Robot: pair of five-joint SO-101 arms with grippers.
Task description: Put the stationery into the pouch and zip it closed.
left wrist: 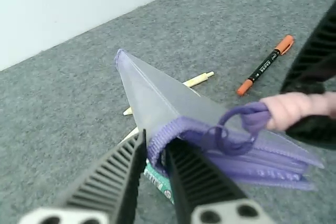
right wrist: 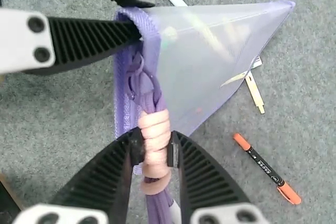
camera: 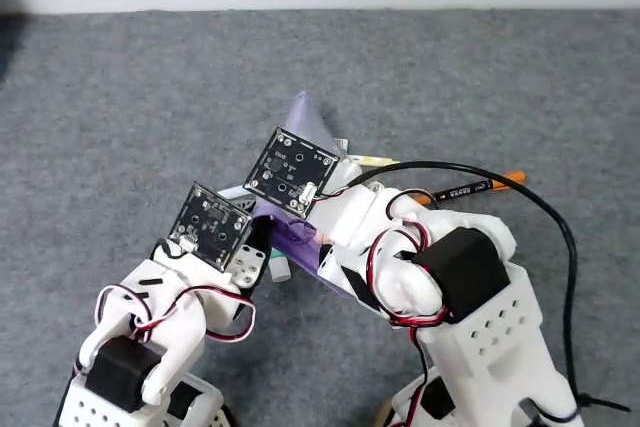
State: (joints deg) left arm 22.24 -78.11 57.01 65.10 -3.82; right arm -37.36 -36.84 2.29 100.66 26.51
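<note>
Pinching the pouch [left wrist: 173,103] edge in my left gripper [left wrist: 156,142], I clamp its zip pull [right wrist: 153,119], at three o'clock, in my right gripper [right wrist: 154,137].

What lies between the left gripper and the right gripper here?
In the right wrist view, the purple zip edge of the pouch and its looped pull cord fill that stretch; the left gripper pinches the edge, the right gripper the pink tab.
</note>
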